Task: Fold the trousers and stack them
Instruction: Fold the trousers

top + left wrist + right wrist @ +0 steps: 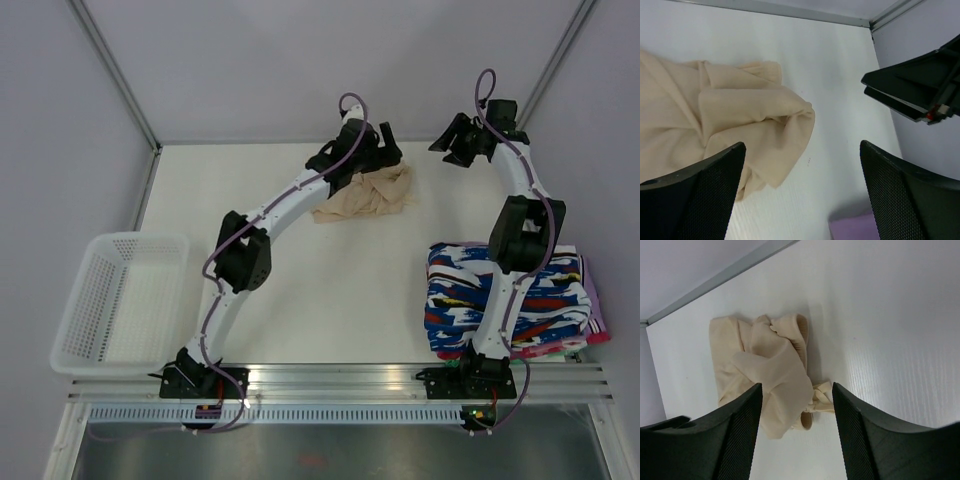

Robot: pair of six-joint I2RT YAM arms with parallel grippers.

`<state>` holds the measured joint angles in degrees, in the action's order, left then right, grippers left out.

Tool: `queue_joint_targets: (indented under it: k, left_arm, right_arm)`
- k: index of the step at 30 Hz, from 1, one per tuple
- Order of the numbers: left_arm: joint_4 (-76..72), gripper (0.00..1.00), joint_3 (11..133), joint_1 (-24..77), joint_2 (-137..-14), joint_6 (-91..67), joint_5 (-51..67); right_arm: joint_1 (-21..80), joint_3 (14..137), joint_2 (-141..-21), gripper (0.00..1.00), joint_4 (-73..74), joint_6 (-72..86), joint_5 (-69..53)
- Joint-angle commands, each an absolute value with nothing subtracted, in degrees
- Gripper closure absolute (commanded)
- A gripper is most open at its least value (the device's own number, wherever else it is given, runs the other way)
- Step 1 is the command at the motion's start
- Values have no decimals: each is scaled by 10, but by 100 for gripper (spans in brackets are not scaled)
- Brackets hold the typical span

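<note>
The beige trousers (368, 195) lie crumpled in a loose heap on the white table toward the back. My left gripper (385, 150) hangs just over their far edge. In the left wrist view it (802, 150) is wide open with nothing between its fingers, and the trousers (730, 120) spread to the left below. To the right of the heap my right gripper (455, 140) hovers apart from it. Its fingers stand open (796, 390) and look down on the trousers (765, 365) without touching them.
A stack of folded patterned garments (500, 300) in blue, white, red and black sits at the near right beside the right arm. A white mesh basket (120, 300) stands at the near left. Grey walls close the table's back and sides.
</note>
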<state>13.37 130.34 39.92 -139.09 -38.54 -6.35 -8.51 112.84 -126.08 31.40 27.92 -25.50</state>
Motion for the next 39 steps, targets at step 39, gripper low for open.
queue_joint_targets:
  k: [39]
  left_arm:
    - [150,22,1034,235,-1279,-280,163]
  right_arm:
    - [171,1324,-1411,41,374,-220,-33]
